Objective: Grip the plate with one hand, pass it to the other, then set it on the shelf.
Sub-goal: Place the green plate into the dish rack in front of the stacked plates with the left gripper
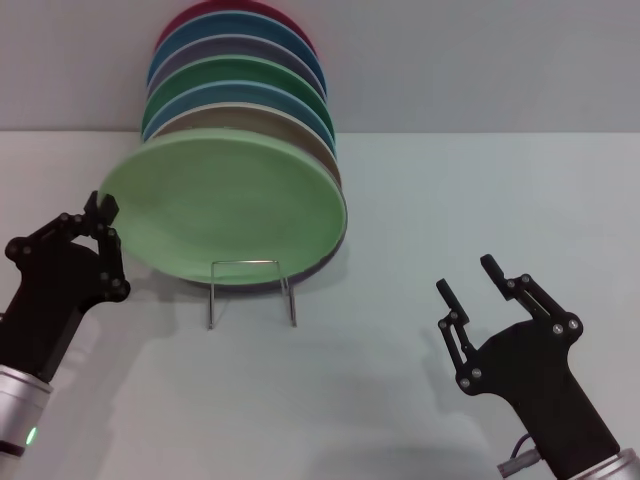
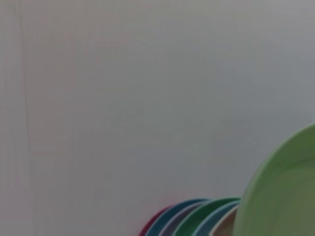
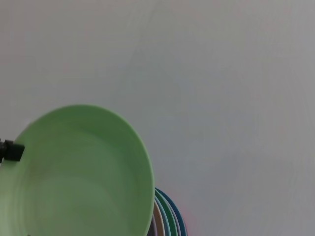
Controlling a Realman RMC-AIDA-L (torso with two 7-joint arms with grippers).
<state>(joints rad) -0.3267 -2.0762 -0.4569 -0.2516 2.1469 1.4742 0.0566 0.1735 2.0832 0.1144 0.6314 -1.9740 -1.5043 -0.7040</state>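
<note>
The light green plate [image 1: 230, 210] stands tilted at the front of a row of plates, its lower edge behind the front loop of the silver wire shelf [image 1: 250, 292]. My left gripper [image 1: 101, 210] is at the plate's left rim, its fingers closed on the edge. The plate also shows in the left wrist view [image 2: 285, 191] and in the right wrist view [image 3: 78, 172], where a black fingertip [image 3: 11, 150] sits on its rim. My right gripper [image 1: 468, 278] is open and empty, low at the right, well apart from the plate.
Several other plates [image 1: 240, 70] stand behind the green one in the shelf: tan, blue, darker green, lavender, blue and red. They also show in the left wrist view [image 2: 192, 219]. The pale table [image 1: 450, 200] runs back to a grey wall.
</note>
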